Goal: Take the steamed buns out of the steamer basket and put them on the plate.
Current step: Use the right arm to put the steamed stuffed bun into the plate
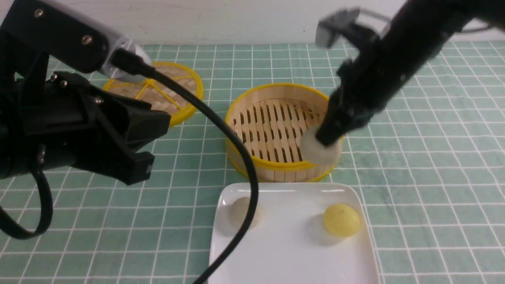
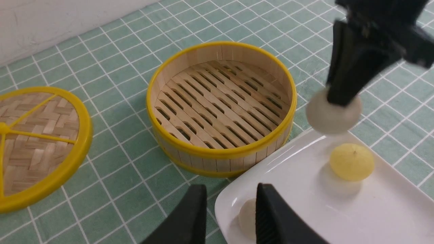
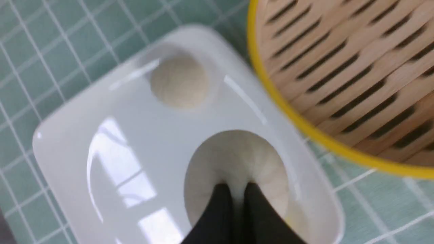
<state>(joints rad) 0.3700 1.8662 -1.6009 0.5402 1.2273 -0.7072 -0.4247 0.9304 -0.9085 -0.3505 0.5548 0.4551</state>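
Closest to the front camera is the left gripper, raised above the table's left part, its fingers standing part open with nothing between them; a black cable loops from it across the plate's left edge. Next comes the white square plate at the table's near edge, carrying two buns: a beige bun by its far-left corner and a yellow bun toward its right edge. Behind the plate, the steamer basket shows only its bare slatted floor; its woven lid lies flat at the far left of the green checked tablecloth. The right gripper has its fingers pinched nearly together on the pleated top of the last off-white bun, which hangs clear of any surface. The bun sits straight below the fingertips and, being round, has no long axis to mind. From the wrist views it hangs over the plate's far-right corner, close above the yellow bun, so a straight descent risks landing on it; the bare middle between the two resting buns looks the safer spot. The right arm is plainly nearer the plate; I judge the task almost complete.
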